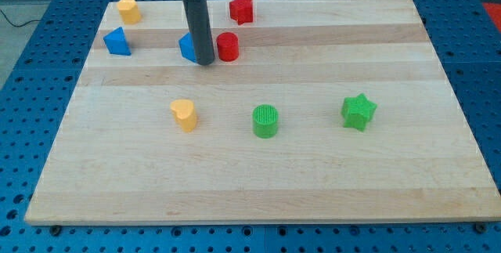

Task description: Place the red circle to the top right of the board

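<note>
The red circle (228, 47) stands on the wooden board (258, 167) near the view's top, left of centre. My tip (205, 63) rests on the board just left of the red circle, close to or touching it. The rod covers part of a blue block (188, 47), shape unclear, right behind it on its left. A red star (242, 9) sits above and slightly right of the red circle.
A yellow block (128, 9) and a blue block (117, 41) are at the top left. A yellow heart (184, 115), a green circle (265, 121) and a green star (358, 112) lie across the middle.
</note>
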